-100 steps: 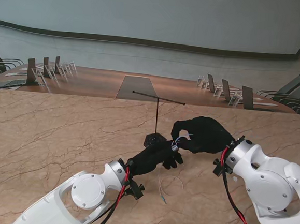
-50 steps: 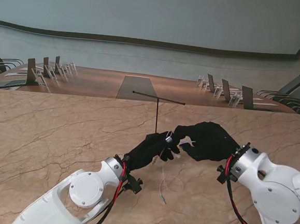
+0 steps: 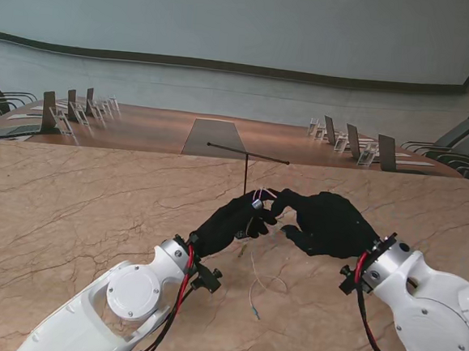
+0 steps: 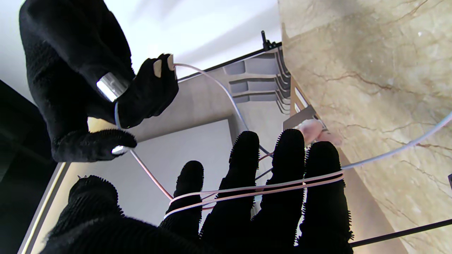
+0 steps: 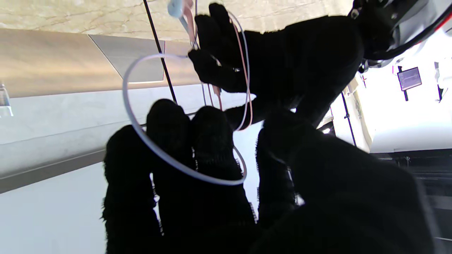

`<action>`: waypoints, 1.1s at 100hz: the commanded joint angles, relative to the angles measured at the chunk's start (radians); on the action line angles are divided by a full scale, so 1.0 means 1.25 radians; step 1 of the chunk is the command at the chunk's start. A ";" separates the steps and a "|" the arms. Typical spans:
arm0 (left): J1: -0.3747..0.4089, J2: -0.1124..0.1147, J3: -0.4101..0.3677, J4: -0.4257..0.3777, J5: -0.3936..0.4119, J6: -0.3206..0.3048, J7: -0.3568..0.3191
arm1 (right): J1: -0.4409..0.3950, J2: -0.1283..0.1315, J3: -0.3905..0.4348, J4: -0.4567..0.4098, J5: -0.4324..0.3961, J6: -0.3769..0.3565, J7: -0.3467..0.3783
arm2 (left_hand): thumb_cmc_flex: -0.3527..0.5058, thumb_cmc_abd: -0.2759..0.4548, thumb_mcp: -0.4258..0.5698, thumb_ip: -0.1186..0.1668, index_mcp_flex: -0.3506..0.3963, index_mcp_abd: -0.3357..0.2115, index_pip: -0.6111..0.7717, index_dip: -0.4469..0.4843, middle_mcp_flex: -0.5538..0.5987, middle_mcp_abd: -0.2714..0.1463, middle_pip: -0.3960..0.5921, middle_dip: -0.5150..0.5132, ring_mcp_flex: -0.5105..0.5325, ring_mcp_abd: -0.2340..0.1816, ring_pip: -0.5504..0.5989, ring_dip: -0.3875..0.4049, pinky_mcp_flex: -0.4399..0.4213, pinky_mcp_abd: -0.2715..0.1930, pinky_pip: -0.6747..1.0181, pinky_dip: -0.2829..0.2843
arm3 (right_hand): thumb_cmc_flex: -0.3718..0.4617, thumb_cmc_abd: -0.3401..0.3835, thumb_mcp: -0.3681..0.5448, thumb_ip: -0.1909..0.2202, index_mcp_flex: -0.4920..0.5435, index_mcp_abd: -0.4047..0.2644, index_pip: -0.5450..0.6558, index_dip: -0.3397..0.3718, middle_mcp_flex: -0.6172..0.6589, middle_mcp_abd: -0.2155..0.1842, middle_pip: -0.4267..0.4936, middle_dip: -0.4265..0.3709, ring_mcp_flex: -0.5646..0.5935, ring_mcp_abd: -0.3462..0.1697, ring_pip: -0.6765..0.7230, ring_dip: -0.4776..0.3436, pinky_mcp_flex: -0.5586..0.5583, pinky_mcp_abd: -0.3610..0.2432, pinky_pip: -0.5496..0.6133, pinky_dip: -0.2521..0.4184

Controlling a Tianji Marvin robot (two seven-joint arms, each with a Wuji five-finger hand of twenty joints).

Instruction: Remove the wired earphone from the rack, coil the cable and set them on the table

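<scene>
Earphone cable (image 4: 268, 188) is wound over my left hand (image 3: 235, 221) fingers near the rack (image 3: 246, 170) while its strand loops over my right hand (image 3: 328, 223) fingers; pulling too tight could slip the loops off.

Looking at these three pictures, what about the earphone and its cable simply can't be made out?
- Stand view: the earbuds are too small, just a pale speck between the left hand and right hand.
- Stand view: the rack base is hidden behind the left hand.
- Left wrist view: the cable crosses the fingers, but the number of turns is unclear.
- Right wrist view: the cable's far end runs off the edge.
</scene>
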 commanded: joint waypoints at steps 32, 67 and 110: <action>-0.001 -0.007 -0.004 -0.007 -0.002 -0.008 0.010 | -0.020 0.020 -0.015 0.020 0.005 -0.057 0.096 | -0.021 0.000 -0.010 0.001 -0.027 -0.023 -0.013 -0.014 -0.010 -0.014 -0.021 -0.012 -0.010 0.002 -0.009 0.008 -0.004 0.018 0.008 0.009 | 0.038 -0.054 0.109 0.002 0.246 -0.186 0.013 0.168 -0.109 0.050 -0.034 -0.088 -0.134 -0.024 -0.058 -0.003 -0.152 -0.133 -0.090 -0.006; -0.002 -0.009 -0.006 -0.009 -0.003 -0.021 0.020 | 0.007 0.027 -0.081 0.062 0.000 -0.042 0.121 | -0.021 0.000 -0.010 0.000 -0.026 -0.021 -0.011 -0.018 -0.015 -0.016 -0.033 -0.022 -0.020 -0.007 -0.023 0.001 -0.011 0.005 0.010 0.010 | 0.033 -0.040 0.085 0.001 0.267 -0.184 -0.009 0.159 -0.083 0.044 -0.039 -0.087 -0.139 -0.035 -0.046 -0.001 -0.170 -0.154 -0.090 0.011; -0.003 -0.007 -0.006 -0.009 -0.014 -0.038 0.010 | 0.054 0.023 -0.182 0.150 -0.018 0.034 0.096 | -0.020 0.000 -0.011 0.001 -0.036 -0.020 -0.014 -0.020 -0.023 0.001 -0.056 -0.050 -0.026 -0.022 -0.063 -0.029 -0.011 -0.011 -0.024 -0.009 | 0.037 -0.032 0.071 0.007 0.263 -0.171 -0.018 0.145 -0.079 0.047 -0.047 -0.095 -0.139 -0.025 -0.040 -0.004 -0.172 -0.148 -0.079 0.023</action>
